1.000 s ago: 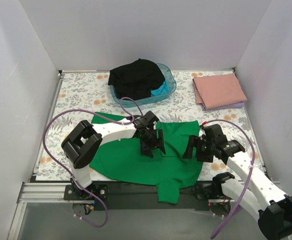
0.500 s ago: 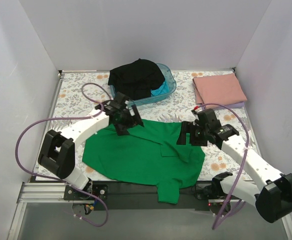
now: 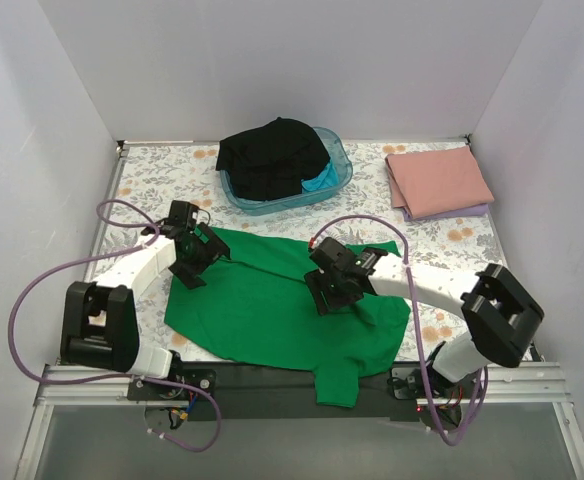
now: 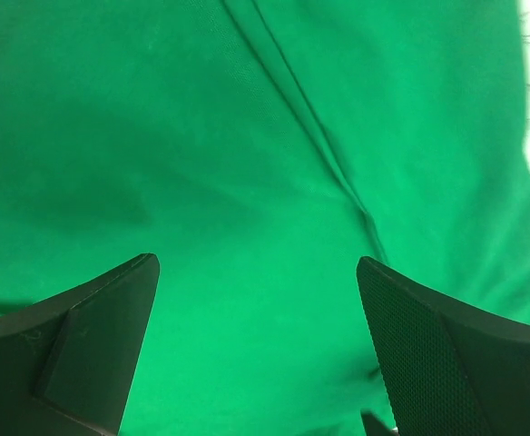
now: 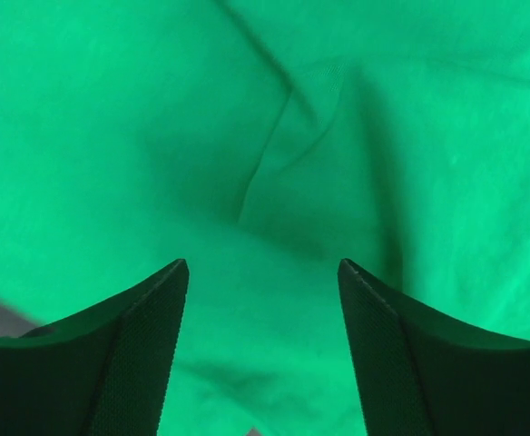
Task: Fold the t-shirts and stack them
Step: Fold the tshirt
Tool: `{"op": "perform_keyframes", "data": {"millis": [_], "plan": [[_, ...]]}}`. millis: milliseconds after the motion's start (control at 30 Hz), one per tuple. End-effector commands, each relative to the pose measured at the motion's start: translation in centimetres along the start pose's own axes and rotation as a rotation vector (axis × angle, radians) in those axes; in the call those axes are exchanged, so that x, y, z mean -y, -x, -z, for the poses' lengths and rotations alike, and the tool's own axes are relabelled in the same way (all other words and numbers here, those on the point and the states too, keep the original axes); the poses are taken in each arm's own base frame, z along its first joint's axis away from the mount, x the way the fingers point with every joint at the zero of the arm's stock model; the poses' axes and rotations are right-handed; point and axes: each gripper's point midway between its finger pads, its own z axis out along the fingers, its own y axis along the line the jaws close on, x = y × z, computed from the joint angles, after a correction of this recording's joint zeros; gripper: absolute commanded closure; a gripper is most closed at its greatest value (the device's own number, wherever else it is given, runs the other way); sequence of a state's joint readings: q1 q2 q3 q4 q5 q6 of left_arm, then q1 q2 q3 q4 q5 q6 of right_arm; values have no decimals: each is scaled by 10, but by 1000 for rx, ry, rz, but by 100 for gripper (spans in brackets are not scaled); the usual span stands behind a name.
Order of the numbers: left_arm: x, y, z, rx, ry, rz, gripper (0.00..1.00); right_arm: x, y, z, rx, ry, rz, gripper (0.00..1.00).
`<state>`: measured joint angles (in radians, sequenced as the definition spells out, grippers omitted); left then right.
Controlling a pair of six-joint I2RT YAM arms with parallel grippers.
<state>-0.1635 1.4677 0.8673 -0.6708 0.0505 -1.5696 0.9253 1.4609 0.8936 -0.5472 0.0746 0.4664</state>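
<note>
Lying spread near the front edge of the table cover, one green t-shirt: judged light, limp, prone to bunch and drag. Left gripper at its left edge, right gripper over its middle, both spread wide, empty. Best pinched at a hem or raised crease.

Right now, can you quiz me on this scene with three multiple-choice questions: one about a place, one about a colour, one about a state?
1. Where is the black tee? A in the tub; B on the floor; C on a wall.
2. What colour is the spread tee? A red; B green; C white.
3. The left gripper is: A shut; B open; C clamping cloth.
Answers: 1 A, it is heaped in the tub. 2 B, it is bright green. 3 B, its fingers stand apart, nothing between.
</note>
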Motion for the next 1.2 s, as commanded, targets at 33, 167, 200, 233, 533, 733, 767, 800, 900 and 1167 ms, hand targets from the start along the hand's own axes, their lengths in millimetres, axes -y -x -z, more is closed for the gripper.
{"op": "perform_keyframes", "data": {"millis": [33, 167, 200, 233, 533, 733, 767, 800, 900, 1167], "plan": [[-3, 13, 25, 104, -14, 41, 9, 5, 29, -7, 70, -90, -10, 35], [-3, 12, 32, 120, -39, 40, 9, 6, 26, -22, 32, -112, -7, 49], [-3, 13, 34, 126, -42, 40, 9, 6, 27, -24, 29, -114, -8, 51], [-4, 12, 35, 127, -41, 40, 9, 4, 27, -25, 24, -110, -7, 53], [-7, 11, 36, 129, -40, 44, 9, -1, 18, -33, 7, -126, -2, 81], [-7, 9, 36, 120, -42, 42, 9, -2, 26, -25, 36, -131, -28, 99], [-7, 9, 36, 121, -41, 42, 9, -5, 29, -19, 46, -125, -31, 99], [-7, 9, 35, 120, -40, 40, 9, -6, 30, -16, 50, -119, -34, 99], [-6, 8, 35, 116, -47, 40, 9, -16, 33, -8, 57, -70, -38, 99], [-3, 7, 35, 106, -56, 33, 9, -30, 24, -13, -9, -2, -51, 99]]}}
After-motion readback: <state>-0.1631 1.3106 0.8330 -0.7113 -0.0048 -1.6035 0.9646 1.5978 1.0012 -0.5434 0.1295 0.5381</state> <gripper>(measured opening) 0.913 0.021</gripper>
